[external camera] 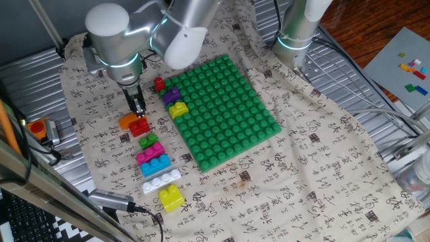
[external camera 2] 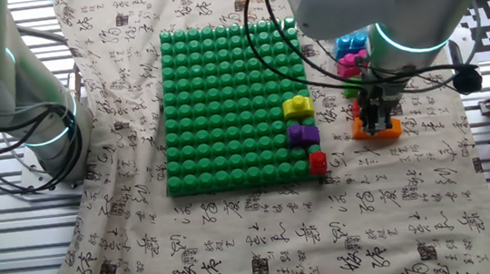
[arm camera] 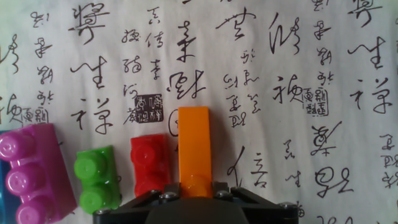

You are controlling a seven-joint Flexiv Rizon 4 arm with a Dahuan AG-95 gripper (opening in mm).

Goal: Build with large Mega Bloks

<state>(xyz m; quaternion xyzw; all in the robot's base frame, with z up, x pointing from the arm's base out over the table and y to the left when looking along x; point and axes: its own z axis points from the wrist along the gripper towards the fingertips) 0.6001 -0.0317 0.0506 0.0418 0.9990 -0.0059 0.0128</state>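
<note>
The orange brick [arm camera: 194, 149] lies on the cloth-covered surface [external camera: 302, 175] just off the 9 o'clock edge of the green baseplate [external camera: 228, 107] in one fixed view, with the pincer [external camera: 138, 106] lowered straight onto it. In the hand view the brick runs up from between the jaws, which stand close at either side of its near end; whether they have actually closed on it I cannot tell.

The red brick [arm camera: 151, 163] sits just beside the orange one at its 9 o'clock in the hand view, so a finger could nudge or snag it on closing or lifting. The hold looks to be at the very end of a long, glossy brick, so it may pivot or slip out when raised. The loose, wrinkled cloth could drag too.

Further along the row lie a green brick [arm camera: 96, 180], a pink brick [arm camera: 34, 168], then a blue brick [external camera: 155, 165], a white brick [external camera: 161, 180] and a yellow brick [external camera: 171, 197]. Three bricks, red, purple and yellow, already stand along the baseplate's edge.

The cloth is printed all over with black brush-style Chinese calligraphy and small seal stamps; I cannot read it reliably. No brand marks show on the bricks.
</note>
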